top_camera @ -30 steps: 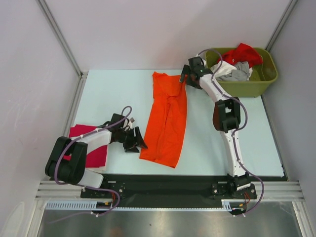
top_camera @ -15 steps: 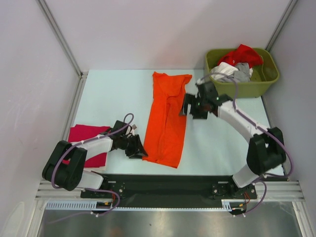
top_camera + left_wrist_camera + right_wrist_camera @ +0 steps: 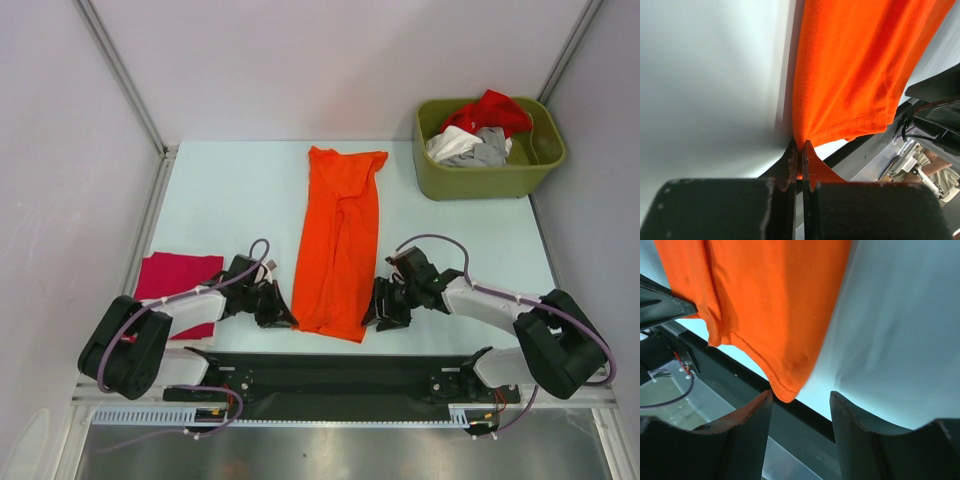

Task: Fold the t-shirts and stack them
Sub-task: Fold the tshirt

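My left gripper is clamped on a hem corner of the orange t-shirt; my right gripper stands open at the other corner.

- Top ext cam: high over near edge, looking down, far; whole table in view.
- L wrist cam: v. close, low, at near-left hem corner of orange t-shirt.
- R wrist cam: close, at its near-right corner.
- All 3 share that hem.
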`<act>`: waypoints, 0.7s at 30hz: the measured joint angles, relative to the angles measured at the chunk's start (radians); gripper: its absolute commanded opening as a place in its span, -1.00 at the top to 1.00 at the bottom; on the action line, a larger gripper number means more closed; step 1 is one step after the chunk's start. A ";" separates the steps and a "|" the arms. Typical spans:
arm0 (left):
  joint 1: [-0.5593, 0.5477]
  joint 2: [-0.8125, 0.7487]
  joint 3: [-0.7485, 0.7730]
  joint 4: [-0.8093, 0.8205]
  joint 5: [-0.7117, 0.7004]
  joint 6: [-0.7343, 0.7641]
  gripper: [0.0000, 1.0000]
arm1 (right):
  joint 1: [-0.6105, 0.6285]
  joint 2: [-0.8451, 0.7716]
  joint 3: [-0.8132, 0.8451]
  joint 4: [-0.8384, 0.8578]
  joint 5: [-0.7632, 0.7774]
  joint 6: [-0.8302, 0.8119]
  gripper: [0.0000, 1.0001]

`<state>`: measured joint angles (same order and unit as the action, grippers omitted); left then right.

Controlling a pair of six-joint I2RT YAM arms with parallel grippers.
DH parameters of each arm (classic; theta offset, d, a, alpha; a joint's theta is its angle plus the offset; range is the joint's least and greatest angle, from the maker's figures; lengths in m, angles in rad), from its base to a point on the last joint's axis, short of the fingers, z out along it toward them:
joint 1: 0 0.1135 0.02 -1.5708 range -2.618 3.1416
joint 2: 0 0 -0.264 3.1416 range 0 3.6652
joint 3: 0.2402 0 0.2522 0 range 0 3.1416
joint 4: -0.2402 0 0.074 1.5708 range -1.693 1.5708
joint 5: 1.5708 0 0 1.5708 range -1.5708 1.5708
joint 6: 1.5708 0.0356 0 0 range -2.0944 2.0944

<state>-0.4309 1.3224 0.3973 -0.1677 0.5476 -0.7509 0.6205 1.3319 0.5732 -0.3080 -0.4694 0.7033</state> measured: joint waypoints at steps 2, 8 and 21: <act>-0.002 -0.018 -0.025 0.024 0.008 -0.018 0.99 | 0.014 0.000 -0.020 0.038 -0.010 0.029 -0.12; -0.007 -0.040 -0.047 0.047 0.010 -0.037 0.99 | 0.061 0.020 -0.024 0.097 -0.006 0.094 -0.08; -0.027 -0.084 -0.086 0.059 0.014 -0.072 0.99 | 0.091 0.065 -0.029 0.036 0.091 0.144 1.00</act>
<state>-0.4580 1.2381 0.3111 -0.1089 0.5613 -0.8230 0.7116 1.3972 0.5442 -0.2718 -0.3782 0.8471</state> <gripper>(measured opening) 0.025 0.012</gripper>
